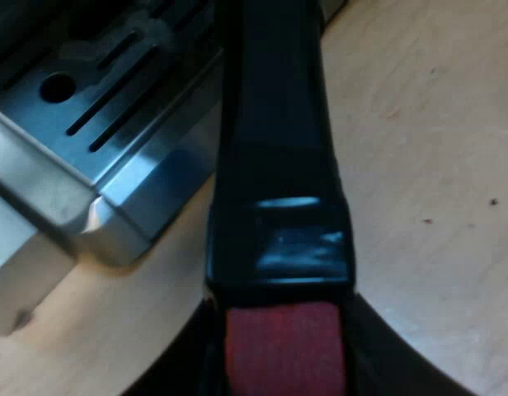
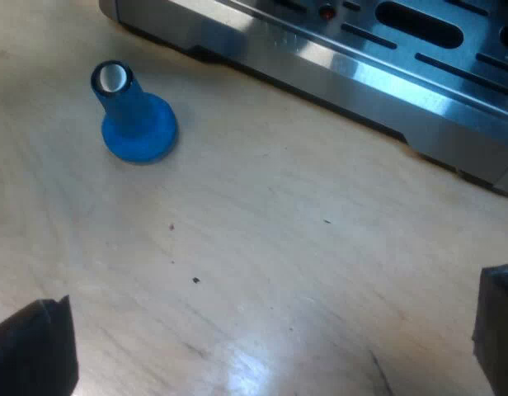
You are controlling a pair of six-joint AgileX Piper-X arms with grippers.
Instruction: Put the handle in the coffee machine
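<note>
Left end effector [image 1: 283, 359] clenched on handle [image 1: 275, 165], held over surface [image 1: 435, 165] beside machine [image 1: 97, 124]. Right end effector [image 2: 266, 346] released, fingers wide, hovering near tamper [image 2: 137, 124].

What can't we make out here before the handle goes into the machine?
- Holder's metal head: left wrist view, the handle runs past the picture's edge.
- Machine's locking spot: both views cut off at the drip tray.
- Tray behind the handle: left wrist view, hidden by the handle.
- Right gripper: open, finger bodies cut off by the edge.
- Tamper underside: right wrist view, hidden by its own body.
</note>
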